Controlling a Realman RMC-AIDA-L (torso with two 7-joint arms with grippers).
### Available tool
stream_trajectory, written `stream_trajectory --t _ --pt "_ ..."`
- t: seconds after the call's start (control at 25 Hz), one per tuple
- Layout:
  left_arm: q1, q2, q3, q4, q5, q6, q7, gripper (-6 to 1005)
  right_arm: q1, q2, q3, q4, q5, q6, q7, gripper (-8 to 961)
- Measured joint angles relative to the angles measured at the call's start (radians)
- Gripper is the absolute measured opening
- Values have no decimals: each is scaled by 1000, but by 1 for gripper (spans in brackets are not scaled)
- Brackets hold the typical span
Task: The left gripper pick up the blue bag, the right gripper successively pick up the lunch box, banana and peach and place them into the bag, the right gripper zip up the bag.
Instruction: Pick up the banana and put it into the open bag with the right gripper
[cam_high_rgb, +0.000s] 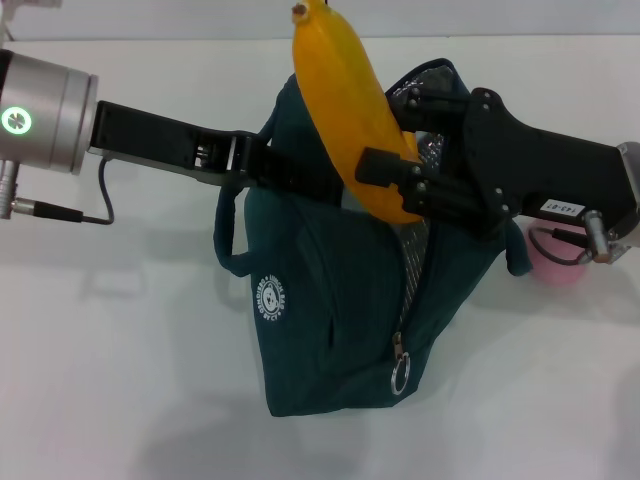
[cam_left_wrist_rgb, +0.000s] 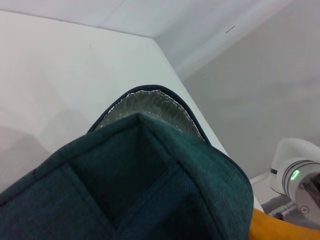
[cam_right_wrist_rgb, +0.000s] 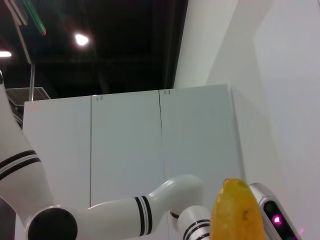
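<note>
In the head view the left gripper (cam_high_rgb: 268, 168) comes in from nine o'clock and pinches the upper left edge of the bag (cam_high_rgb: 330, 300), holding it up off the white table (cam_high_rgb: 120, 380). The bag hangs near the centre, its mouth gaping toward one o'clock with silver lining showing. Its zipper runs down the front to a ring pull (cam_high_rgb: 400, 374) at about six o'clock, and a round white logo (cam_high_rgb: 273, 298) sits at its lower left.

The right gripper (cam_high_rgb: 405, 172) reaches in from three o'clock, its fingers clamped on the lower part of the banana (cam_high_rgb: 345, 95). The banana stands nearly upright over the bag's mouth, its tip pointing to twelve o'clock and its lower end by the opening.

The peach (cam_high_rgb: 556, 262) rests on the table at three o'clock, just beyond the bag and partly hidden behind the right arm.

The left wrist view shows the bag's fabric and lining close up, with a sliver of banana at its edge.
</note>
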Motion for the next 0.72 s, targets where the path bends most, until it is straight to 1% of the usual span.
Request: stream_trajectory --t 0.24,0.44,0.64,0.72 --pt "2 0 0 0 0 -1 0 30 -6 0 5 2 0 6 -7 424" --pt "0 0 0 0 0 -1 0 30 -10 0 10 17 38 10 -8 427" --pt "-1 0 -1 0 0 -1 0 30 -8 0 11 24 43 30 -9 430" --pt "-1 0 0 0 0 -1 0 30 -8 0 11 25 44 33 -9 492"
